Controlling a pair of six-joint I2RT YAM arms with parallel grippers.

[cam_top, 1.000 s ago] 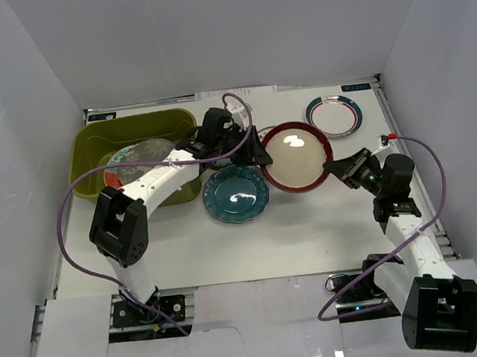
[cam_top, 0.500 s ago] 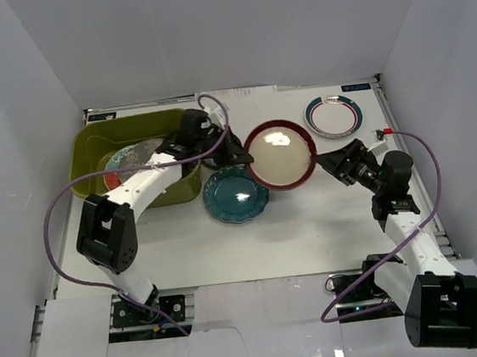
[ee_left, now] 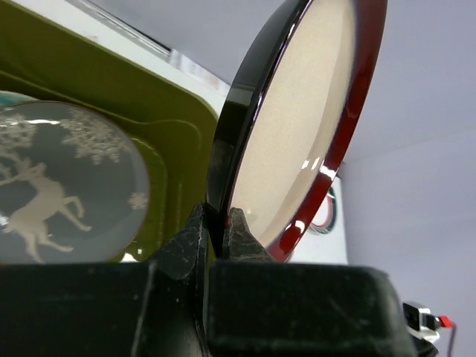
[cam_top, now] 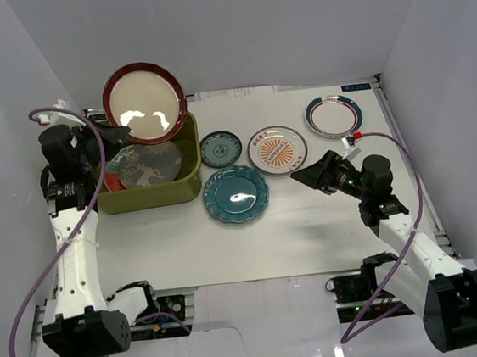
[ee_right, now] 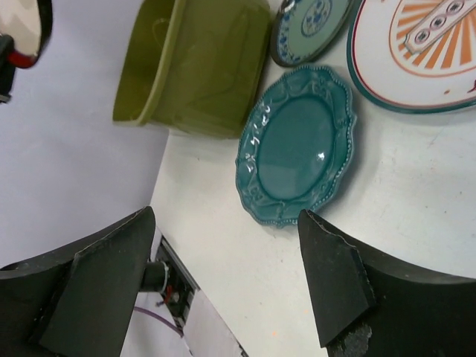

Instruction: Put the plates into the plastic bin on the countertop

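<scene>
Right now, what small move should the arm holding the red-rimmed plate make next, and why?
Probably lower the left end effector into the plastic bin: it pinches the dark-red-rimmed plate by its rim, tilted, above the bin.

- From above you get bright, even light; the countertop (cam_top: 311, 222) is nearly washed out, and the shadows under the arms are soft.
- White glare spots sit on the dark-red-rimmed plate (cam_top: 143, 92) and on the plain teal plate (cam_top: 236, 194).
- In the left wrist view, the left gripper (ee_left: 217, 238) is a dark mass with little detail, and the plate rim near the lens looks soft.
- In the right wrist view, the fingers (ee_right: 335, 282) of the right gripper (ee_right: 225, 216) are dark and blurred, while the teal plate stays sharp.
</scene>
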